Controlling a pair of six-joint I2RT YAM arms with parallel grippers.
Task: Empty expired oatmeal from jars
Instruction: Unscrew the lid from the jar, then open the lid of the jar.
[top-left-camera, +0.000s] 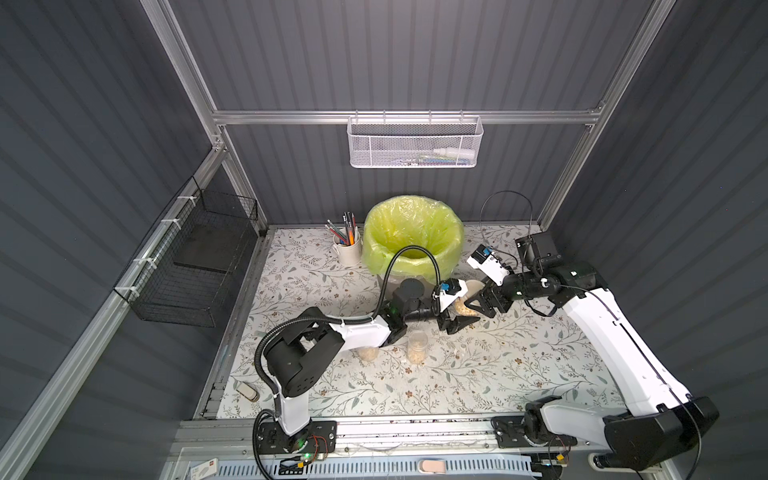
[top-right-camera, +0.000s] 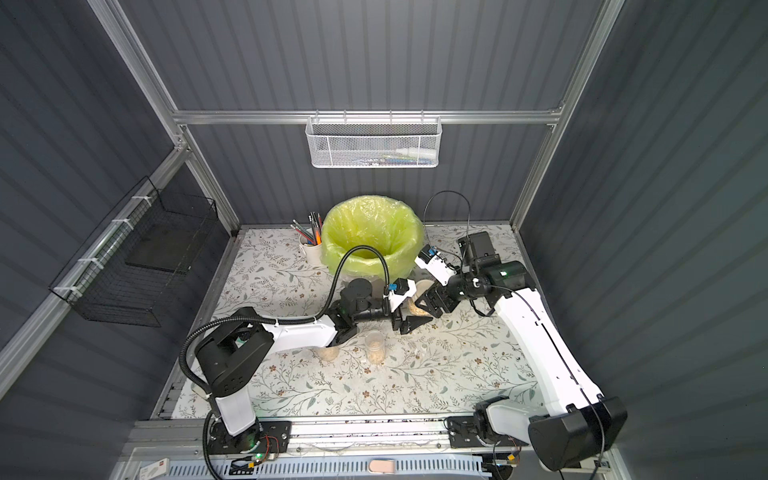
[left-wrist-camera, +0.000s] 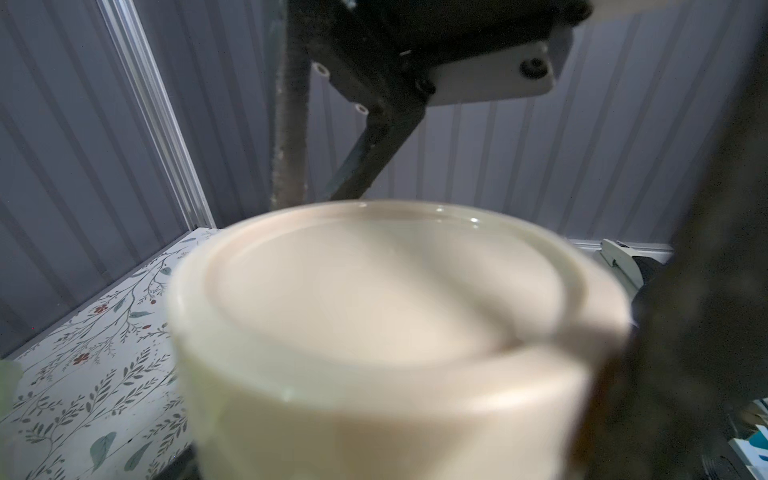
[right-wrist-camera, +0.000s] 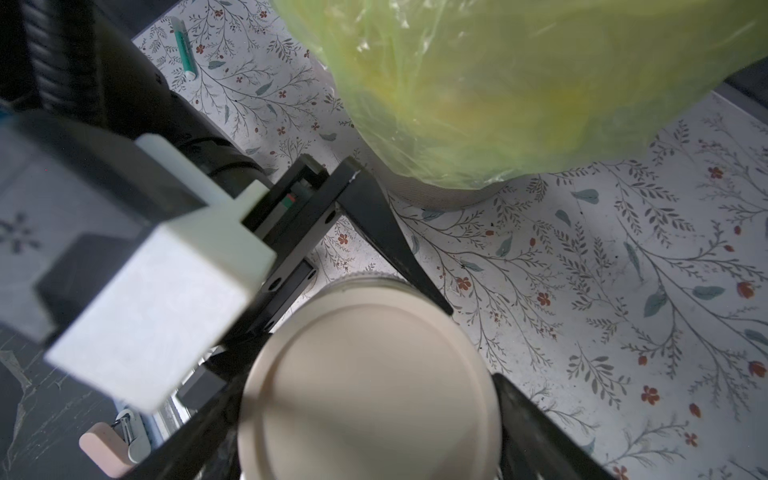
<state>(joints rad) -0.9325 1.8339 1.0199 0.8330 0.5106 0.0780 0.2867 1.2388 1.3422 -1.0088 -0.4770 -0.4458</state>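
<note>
In a top view a bin lined with a yellow-green bag (top-left-camera: 374, 245) stands at upper centre on the floral table cover (top-left-camera: 457, 386), with a white mug of pencils (top-left-camera: 348, 254) just beside it, frame left. A white mesh basket (top-left-camera: 413, 145) hangs on the rail above, and a black wire basket (top-left-camera: 187, 266) on the left wall. The right wrist view shows a green marker (right-wrist-camera: 183, 48) lying flat on the cover

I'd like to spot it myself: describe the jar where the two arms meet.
Find the green-bagged bin at the back. Just in front of it is a squat jar. Unlike the other jars, it shows a beige lid.
</note>
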